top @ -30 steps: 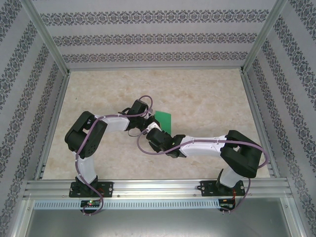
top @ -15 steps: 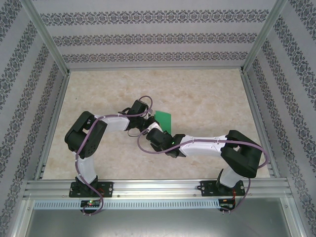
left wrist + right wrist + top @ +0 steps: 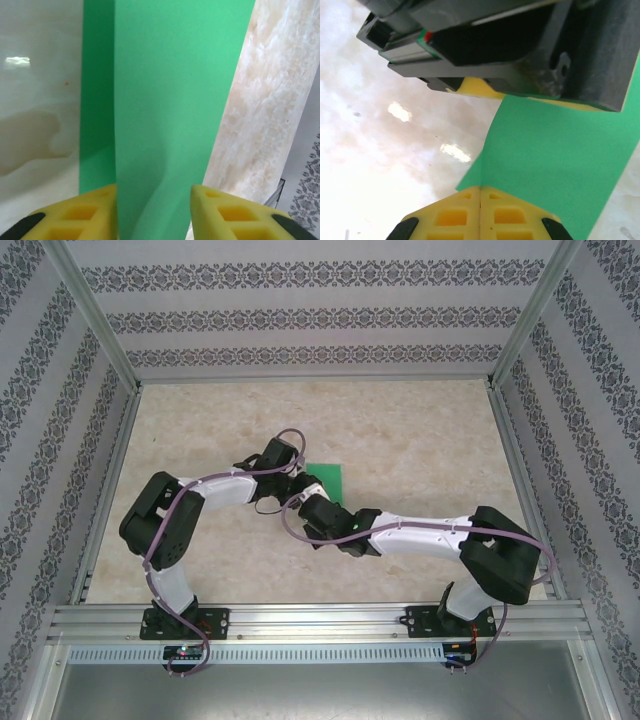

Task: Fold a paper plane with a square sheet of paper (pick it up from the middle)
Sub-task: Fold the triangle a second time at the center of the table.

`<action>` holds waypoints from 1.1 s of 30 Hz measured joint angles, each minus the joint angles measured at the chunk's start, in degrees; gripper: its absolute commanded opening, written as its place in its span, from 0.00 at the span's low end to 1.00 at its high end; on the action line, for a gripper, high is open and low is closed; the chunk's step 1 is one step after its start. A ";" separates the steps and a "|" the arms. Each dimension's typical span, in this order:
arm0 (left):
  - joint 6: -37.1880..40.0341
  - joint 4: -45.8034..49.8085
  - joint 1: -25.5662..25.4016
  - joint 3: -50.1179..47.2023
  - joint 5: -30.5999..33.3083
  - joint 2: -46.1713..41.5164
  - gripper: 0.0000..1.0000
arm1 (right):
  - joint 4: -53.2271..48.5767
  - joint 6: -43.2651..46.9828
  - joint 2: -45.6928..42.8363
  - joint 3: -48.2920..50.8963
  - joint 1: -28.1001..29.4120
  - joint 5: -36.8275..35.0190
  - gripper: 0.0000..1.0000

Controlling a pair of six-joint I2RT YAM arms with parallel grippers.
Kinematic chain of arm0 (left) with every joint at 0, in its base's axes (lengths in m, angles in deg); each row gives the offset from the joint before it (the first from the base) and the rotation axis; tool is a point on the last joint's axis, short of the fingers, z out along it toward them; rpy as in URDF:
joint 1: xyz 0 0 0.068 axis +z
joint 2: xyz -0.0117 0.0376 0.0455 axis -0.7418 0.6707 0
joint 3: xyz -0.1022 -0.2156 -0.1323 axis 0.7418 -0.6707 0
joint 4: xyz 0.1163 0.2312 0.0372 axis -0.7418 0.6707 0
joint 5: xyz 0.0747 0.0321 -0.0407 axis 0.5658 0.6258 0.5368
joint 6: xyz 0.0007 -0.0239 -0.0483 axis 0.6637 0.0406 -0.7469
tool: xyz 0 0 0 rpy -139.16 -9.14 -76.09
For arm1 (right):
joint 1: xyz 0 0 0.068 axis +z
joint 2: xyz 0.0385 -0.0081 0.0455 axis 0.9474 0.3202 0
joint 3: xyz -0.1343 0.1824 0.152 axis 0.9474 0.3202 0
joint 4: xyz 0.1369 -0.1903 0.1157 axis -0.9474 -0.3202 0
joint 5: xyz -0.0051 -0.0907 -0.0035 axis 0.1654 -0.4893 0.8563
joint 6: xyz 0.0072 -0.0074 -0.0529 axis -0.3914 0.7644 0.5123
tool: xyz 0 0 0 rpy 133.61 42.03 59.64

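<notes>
The square sheet of paper is bright green and sits mid-table between the two wrists. In the left wrist view the paper is bent, with a lit flap rising between the yellow fingers and a darker part to its left. My left gripper is open, its fingers apart on either side of that flap. My right gripper is shut on the near corner of the paper. From above, the left gripper and right gripper meet at the sheet's left edge.
The marble-patterned tabletop spreads out behind and to both sides of the arms. Patterned walls and an aluminium frame enclose it. The left gripper's black body hangs close over the right gripper's fingers.
Both grippers rose a little. The green sheet shifted slightly up and left. The left arm's elbow dropped toward the left.
</notes>
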 measured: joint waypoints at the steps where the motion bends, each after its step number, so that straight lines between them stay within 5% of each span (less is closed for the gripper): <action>1: 0.09 0.90 0.00 0.00 1.18 -0.92 0.55 | 0.76 -1.05 -0.24 0.02 -0.57 1.20 0.00; 5: 0.68 3.04 0.00 -0.07 5.27 -4.22 0.65 | 3.28 -4.02 -0.55 0.70 -2.86 5.09 0.00; 12: 1.11 4.35 0.00 -1.14 9.18 -8.17 0.67 | 3.96 -7.39 -2.03 3.45 -7.54 7.63 0.00; 21: 2.56 4.70 -0.20 -3.74 9.14 -8.98 0.30 | 5.20 -10.49 -4.46 6.21 -12.85 13.27 0.01; 33: 2.60 4.63 -4.55 -6.49 7.41 -7.89 0.20 | 5.57 -12.39 -3.50 7.52 -15.19 16.55 0.01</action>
